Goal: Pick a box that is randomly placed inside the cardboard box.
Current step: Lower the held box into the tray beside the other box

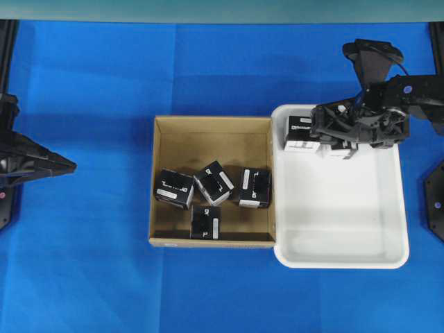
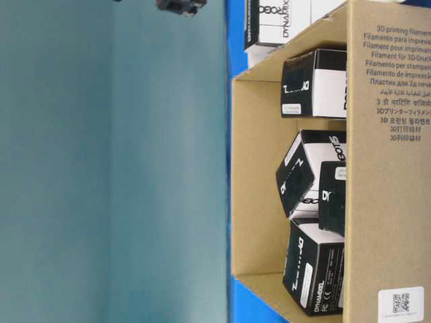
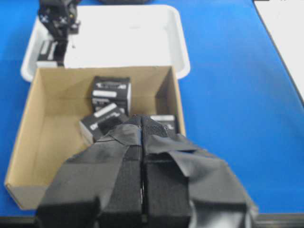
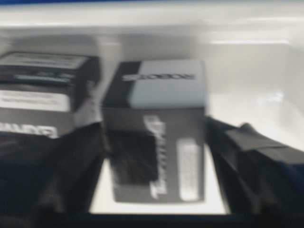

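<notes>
Right now the right gripper (image 1: 338,142) hangs over the far left corner of the white tray (image 1: 388,260), and in its wrist view a box (image 4: 154,128) stands on the tray floor between the two fingers. There is a visible gap on each side of it, so the jaws stand wide and appear to have hold of nothing. A second black box (image 1: 302,133) sits just beside it, nearer the tray's left wall.

Four more black boxes remain in the cardboard box (image 1: 163,182), which touches the tray's left side. They lie in its near half: three in a loose row and one (image 1: 206,222) in front of them by the near wall. From the right gripper they lie to the left and toward the near edge, across the shared wall. The nearest is the upright one (image 1: 255,187) at the row's right end, its long side running front to back.

The left gripper (image 3: 142,166) is held well apart, above the blue table (image 1: 83,277), its fingers pressed together and empty, pointing at the cardboard box. I judge the right arm nearer for the next pick.
</notes>
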